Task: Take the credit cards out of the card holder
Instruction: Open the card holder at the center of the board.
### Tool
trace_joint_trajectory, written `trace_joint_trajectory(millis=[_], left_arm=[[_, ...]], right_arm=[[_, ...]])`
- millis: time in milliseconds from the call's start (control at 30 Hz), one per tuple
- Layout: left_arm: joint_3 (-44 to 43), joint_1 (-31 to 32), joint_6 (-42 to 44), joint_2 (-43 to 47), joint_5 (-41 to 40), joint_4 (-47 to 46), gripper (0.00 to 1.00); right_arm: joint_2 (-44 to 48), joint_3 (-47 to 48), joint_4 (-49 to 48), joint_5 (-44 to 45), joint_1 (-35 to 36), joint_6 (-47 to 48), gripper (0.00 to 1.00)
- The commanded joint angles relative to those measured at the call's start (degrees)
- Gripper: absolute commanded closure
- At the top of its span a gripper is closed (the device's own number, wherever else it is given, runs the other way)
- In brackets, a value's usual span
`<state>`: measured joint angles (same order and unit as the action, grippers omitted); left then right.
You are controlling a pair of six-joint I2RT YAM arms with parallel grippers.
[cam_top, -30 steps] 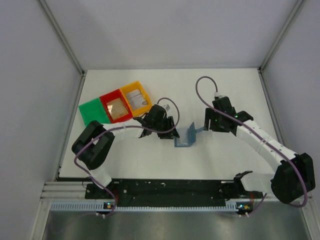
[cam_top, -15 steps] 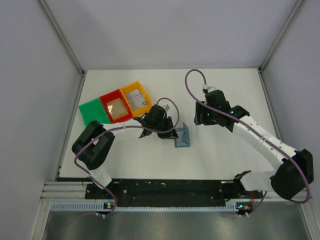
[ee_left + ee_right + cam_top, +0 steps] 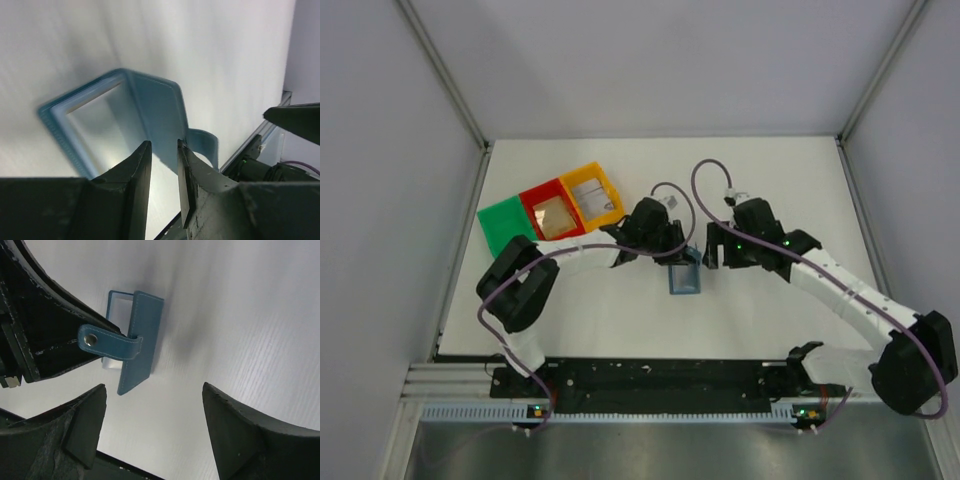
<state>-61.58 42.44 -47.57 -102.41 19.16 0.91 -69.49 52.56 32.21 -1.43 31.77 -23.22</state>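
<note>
The card holder lies on the white table between the two grippers, near the middle of the table. In the left wrist view its two blue panels stand open at an angle to each other. The inner face has a paler pocket with a clear window. No card can be made out in it. A blue strap with a metal snap stud sticks out sideways from the holder's edge, towards the left arm.

The left gripper hangs just to the holder's far left, tilted down at it. In its own view the fingers stand a narrow slit apart, and nothing shows between them. Their tips are just short of the inner face, and I cannot tell whether they touch it. The strap curls past the outside of one finger.

The right gripper sits just to the holder's far right. Its jaws are spread wide in the wrist view, with only bare table between them and the holder a little beyond the tips.

Well to the holder's far left, three plastic trays stand in a touching row. These are a green tray, a red tray with a flat brownish piece in it, and a yellow tray with a pale piece in it. Purple cables loop above both wrists.
</note>
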Motion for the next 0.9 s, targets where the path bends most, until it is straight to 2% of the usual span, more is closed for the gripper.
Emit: trace_joint_trajectory(millis=[0, 167, 400, 500, 633, 767, 867], left_arm=[[-6.8, 2.9, 0.6, -2.9, 1.7, -3.2, 0.68], [-12.3, 6.6, 2.3, -9.1, 0.3, -2.8, 0.64], [-18.5, 8.0, 2.2, -17.6, 4.1, -2.2, 0.53], [-17.3, 7.7, 2.8, -16.3, 3.7, -2.6, 0.46], [-12.2, 5.2, -0.3, -12.4, 4.7, -7.5, 0.43], [-8.6, 3.0, -2.1, -8.3, 5.5, -10.5, 0.42], [-7.3, 2.6, -1.9, -5.9, 4.6, -11.0, 0.42]], right_arm=[[8.0, 0.6, -3.5, 8.4, 0.5, -1.2, 0.25], [12.3, 1.6, -3.5, 16.8, 0.3, -0.9, 0.34], [13.8, -1.3, -3.6, 15.1, 0.3, -3.0, 0.36], [14.2, -2.7, -4.8, 12.5, 0.3, -2.7, 0.39], [14.6, -5.3, -7.9, 7.8, 0.3, -3.3, 0.41], [14.1, -9.1, -11.7, 4.3, 0.3, -4.5, 0.49], [13.8, -13.1, -15.7, 2.2, -0.9, -6.9, 0.63]])
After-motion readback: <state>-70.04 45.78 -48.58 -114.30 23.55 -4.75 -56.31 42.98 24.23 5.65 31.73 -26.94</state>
